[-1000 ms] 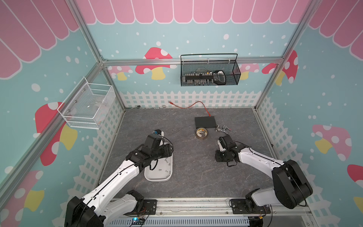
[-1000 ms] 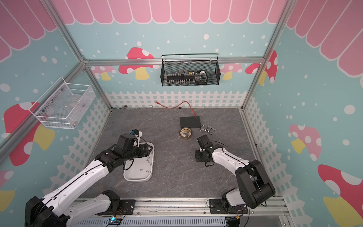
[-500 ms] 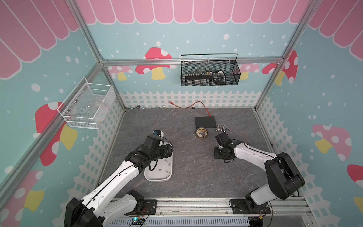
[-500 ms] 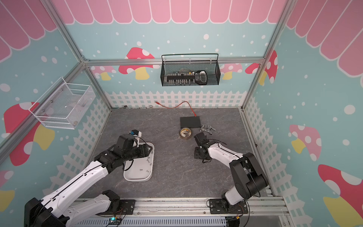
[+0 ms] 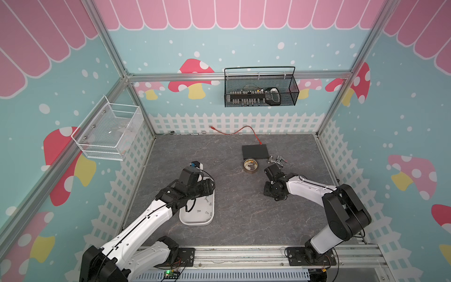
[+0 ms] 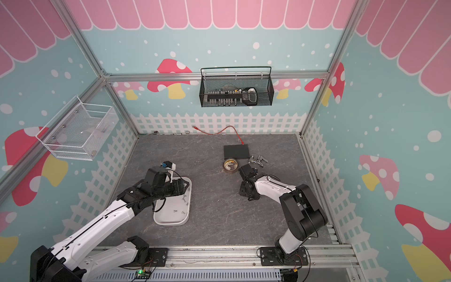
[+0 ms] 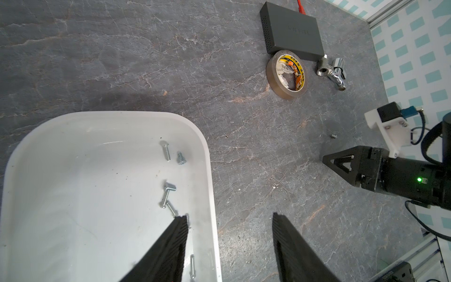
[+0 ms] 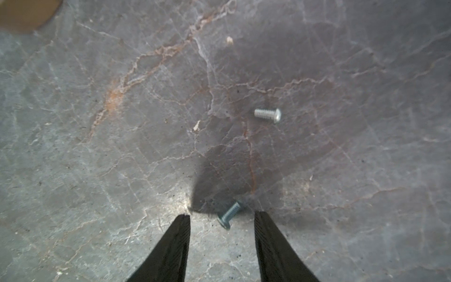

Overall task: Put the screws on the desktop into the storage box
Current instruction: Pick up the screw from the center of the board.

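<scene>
Right wrist view shows the right gripper low over the desktop, its jaws partly apart. One screw lies loose between the fingertips, touching neither. A second screw lies nearby, beyond the tips. Over at the storage box, the left gripper hangs wide and empty, one finger above the box's inside edge and the other above bare desktop. Inside the white box lie about six screws, scattered along the side under that finger.
</scene>
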Robot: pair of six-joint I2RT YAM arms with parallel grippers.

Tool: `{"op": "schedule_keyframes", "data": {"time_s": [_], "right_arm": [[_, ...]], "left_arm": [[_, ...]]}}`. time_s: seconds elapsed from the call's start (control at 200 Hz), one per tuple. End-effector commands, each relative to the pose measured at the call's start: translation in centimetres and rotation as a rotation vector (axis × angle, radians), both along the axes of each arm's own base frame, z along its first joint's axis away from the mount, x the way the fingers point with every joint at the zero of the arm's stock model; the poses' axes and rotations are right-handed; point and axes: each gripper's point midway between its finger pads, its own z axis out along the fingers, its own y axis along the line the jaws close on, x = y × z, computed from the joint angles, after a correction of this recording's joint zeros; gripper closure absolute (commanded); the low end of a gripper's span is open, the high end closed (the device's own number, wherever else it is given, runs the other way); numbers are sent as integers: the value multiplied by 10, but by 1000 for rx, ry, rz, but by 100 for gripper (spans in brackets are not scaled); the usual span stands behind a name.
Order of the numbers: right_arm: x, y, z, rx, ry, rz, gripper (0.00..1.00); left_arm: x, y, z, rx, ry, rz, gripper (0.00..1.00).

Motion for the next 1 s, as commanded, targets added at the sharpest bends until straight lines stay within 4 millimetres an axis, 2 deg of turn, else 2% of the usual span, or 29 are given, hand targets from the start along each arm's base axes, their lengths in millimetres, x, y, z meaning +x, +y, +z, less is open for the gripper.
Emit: {"op": "schedule_keyframes", "data": {"time_s": [0.0, 0.17, 0.405, 0.815, 0.995], "right_arm": [[-2, 0, -6, -12, 22, -25, 51], [-3, -1, -13, -31, 38, -32, 52], [-7, -1, -25, -45, 80, -21, 58], [-20, 1, -30, -59, 112, 27, 65], [-26, 4, -34, -50, 130, 54, 71]], "left_arm": [[-1, 1, -1, 18, -10, -5, 40], [-2, 1, 0, 18, -16, -6, 40], [-4, -1, -1, 20, -15, -15, 40], [-5, -4, -3, 22, -7, -24, 40], [-6, -5, -4, 28, -5, -26, 40]]}}
